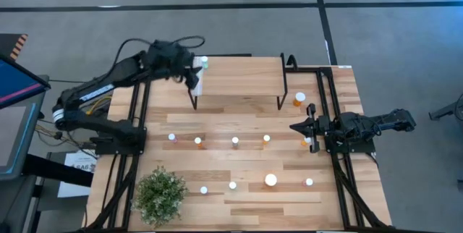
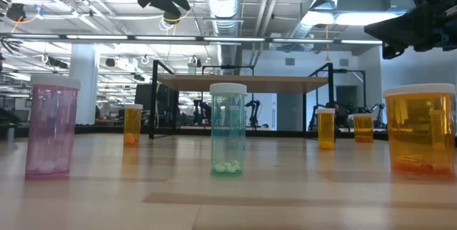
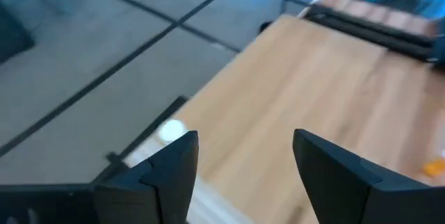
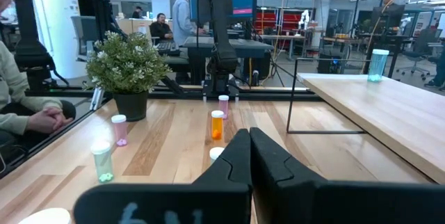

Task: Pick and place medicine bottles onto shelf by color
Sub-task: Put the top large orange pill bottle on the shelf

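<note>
Low view: green bottle [image 2: 228, 128] holds pills | left gripper [image 3: 243, 168] released | right gripper [image 4: 249, 156] clenched, empty

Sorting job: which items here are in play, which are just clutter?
In play:
medicine bottles scattered on the table
one bottle already on the shelf
left gripper, jaws open, over the shelf
right gripper, jaws shut, table's right side

Clutter:
potted plant
person seated beyond the table

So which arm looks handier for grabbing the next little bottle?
Probably the right. Its tool hangs closed beside the orange bottles near the shelf's right legs. The left tool is open over the shelf's far-left end, by the blue-green bottle already there.
</note>
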You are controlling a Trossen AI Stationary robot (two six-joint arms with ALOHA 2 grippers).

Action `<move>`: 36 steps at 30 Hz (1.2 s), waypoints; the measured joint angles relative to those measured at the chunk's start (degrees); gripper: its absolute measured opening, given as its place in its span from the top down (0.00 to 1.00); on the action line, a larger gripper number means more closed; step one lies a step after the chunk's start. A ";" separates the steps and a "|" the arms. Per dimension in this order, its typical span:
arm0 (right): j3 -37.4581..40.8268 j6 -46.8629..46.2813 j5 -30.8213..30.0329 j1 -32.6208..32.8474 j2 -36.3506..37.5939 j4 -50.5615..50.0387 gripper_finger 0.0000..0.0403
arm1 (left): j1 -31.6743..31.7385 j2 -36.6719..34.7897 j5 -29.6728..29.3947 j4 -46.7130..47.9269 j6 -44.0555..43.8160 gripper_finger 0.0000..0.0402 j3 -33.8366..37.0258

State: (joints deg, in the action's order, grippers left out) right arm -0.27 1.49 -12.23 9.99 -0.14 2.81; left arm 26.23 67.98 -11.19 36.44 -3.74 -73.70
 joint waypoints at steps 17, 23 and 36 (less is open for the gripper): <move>0.02 0.01 0.00 0.01 0.00 0.00 0.97 | -23.85 -24.06 -7.12 -35.16 -10.04 0.44 38.62; 0.01 0.01 0.00 -0.01 0.00 0.00 0.97 | -29.65 -25.31 -9.41 -47.41 -10.81 0.44 46.92; 0.02 0.01 0.02 -0.01 0.00 0.00 0.97 | -32.36 -25.24 -11.49 -49.81 -9.83 0.44 48.38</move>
State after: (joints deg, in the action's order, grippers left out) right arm -0.25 1.50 -12.21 9.98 -0.14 2.81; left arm -6.13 42.74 -22.67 -13.37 -13.56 -25.32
